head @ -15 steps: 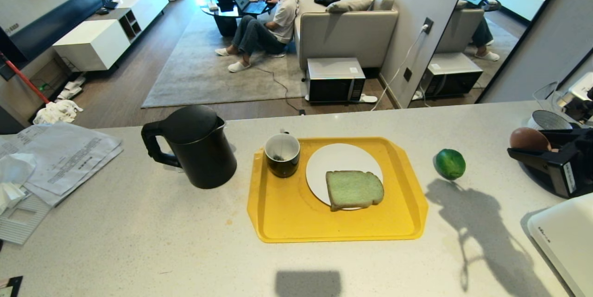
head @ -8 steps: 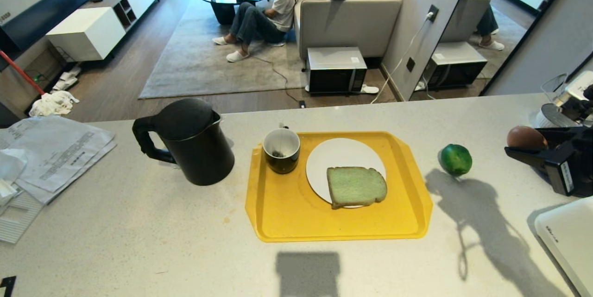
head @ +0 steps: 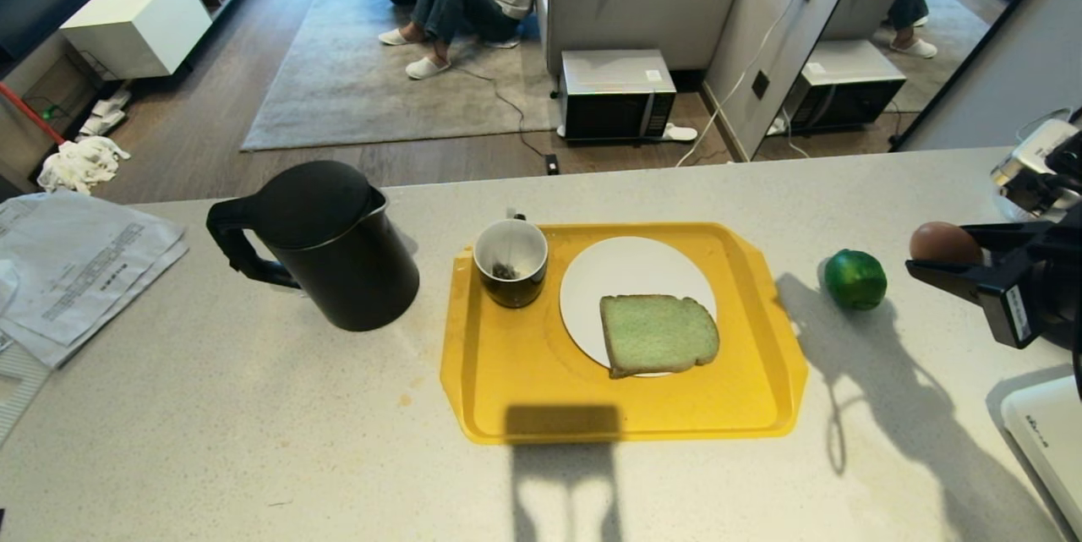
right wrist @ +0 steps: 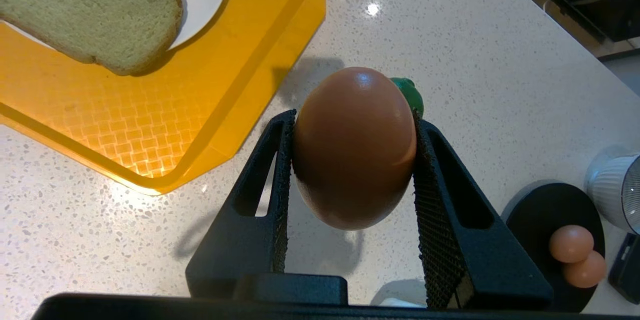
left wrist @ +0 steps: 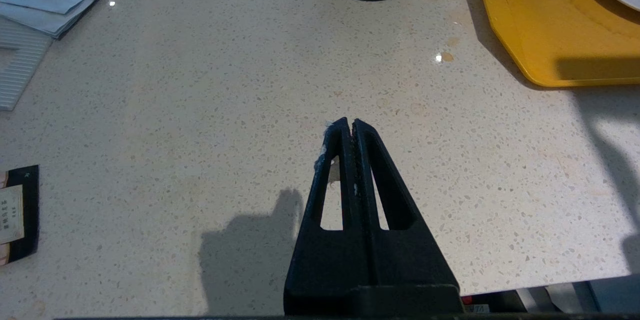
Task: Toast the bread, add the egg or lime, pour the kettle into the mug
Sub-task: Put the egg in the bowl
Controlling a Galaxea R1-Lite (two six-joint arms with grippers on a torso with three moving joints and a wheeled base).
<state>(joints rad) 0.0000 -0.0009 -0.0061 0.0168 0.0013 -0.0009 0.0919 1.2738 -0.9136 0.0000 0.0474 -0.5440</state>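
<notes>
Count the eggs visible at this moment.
3. One egg is clamped in the right gripper above the counter; two more touch on the black dish. Others may be hidden.

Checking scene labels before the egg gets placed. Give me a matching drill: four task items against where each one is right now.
Column 1
1. egg
2. bread
3. lime
4. mug

Column 2
A. far left corner of the yellow tray, beside the white plate
B. bare counter, right of the tray
C. clamped in the right pincer, off the counter
D. lying on the white plate, overhanging its near edge

Pairs: 1-C, 2-D, 3-B, 4-A
</notes>
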